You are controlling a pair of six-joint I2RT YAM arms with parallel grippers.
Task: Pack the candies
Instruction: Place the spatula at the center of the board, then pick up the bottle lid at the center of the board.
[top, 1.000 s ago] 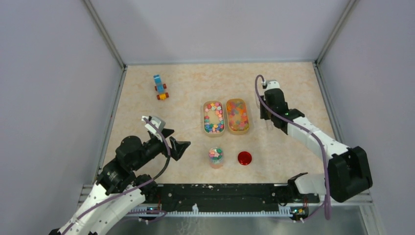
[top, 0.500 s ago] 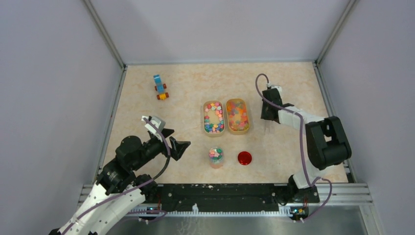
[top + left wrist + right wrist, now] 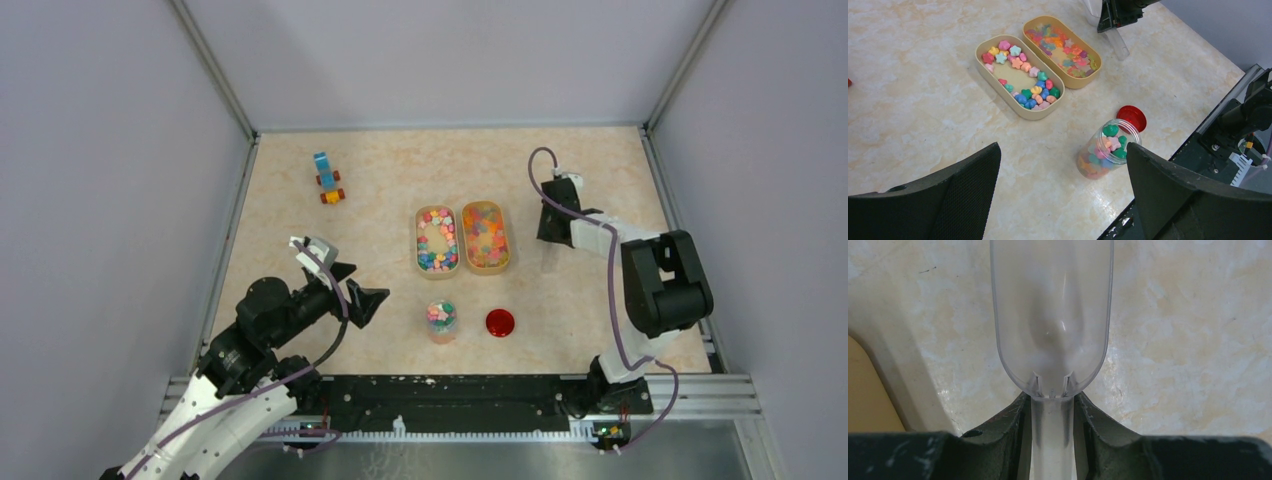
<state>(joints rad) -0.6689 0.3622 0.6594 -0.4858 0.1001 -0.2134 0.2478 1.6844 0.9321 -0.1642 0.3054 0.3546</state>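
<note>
While round scoop point(image 3: 1050, 315), jaws near candies point(image 3: 485, 236)

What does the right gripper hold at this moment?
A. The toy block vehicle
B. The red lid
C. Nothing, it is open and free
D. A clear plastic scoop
D: in the right wrist view, the right gripper is closed on the handle of the clear scoop, with the bowl pointing away over the table. The red lid lies on the table beside the jar.
</note>
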